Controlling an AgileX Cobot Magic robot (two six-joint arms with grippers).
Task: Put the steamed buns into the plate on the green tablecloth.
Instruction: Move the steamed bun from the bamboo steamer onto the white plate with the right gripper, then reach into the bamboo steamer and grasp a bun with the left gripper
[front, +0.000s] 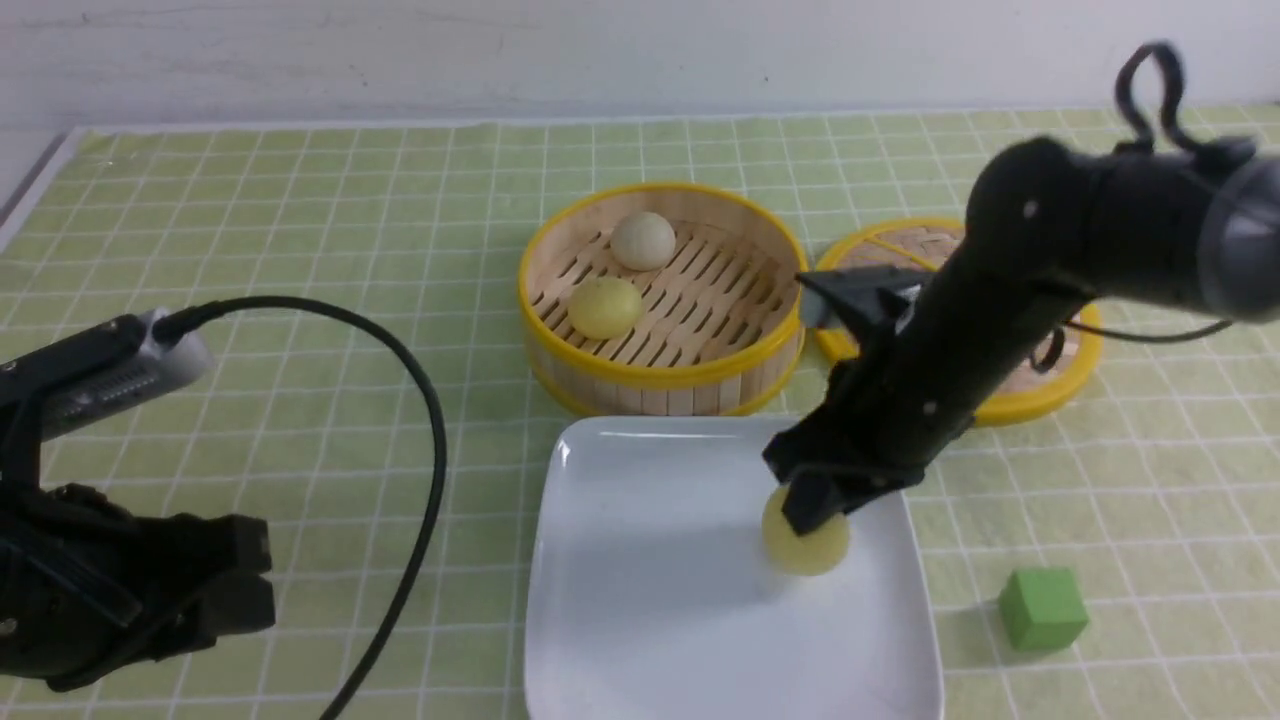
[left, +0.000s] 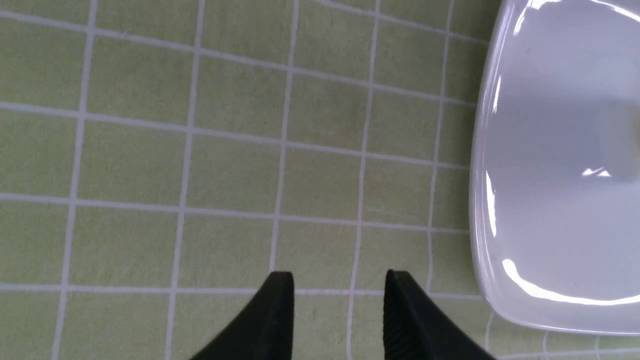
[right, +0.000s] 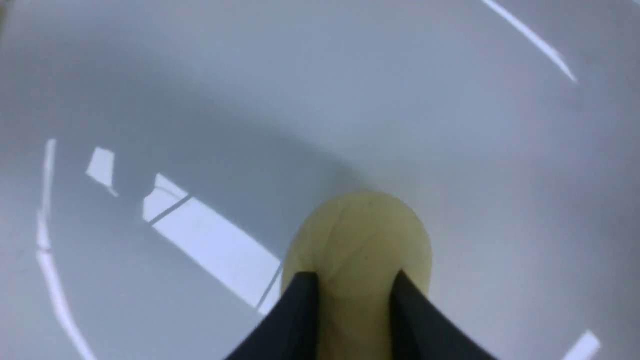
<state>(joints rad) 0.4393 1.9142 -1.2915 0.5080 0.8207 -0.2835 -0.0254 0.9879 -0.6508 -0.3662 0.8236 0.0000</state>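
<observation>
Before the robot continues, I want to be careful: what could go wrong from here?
The right pincer is at the yellow bun, so it might squeeze or drag this soft-looking bun across the plate.
Two buns remain in the steamer basket; its raised wall could catch the pincer when it reaches in.
The green cube sits close beside the plate, so a low right-arm move might knock it.

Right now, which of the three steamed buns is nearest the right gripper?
The pale yellow bun over the plate; the other two sit in the bamboo steamer.
</observation>
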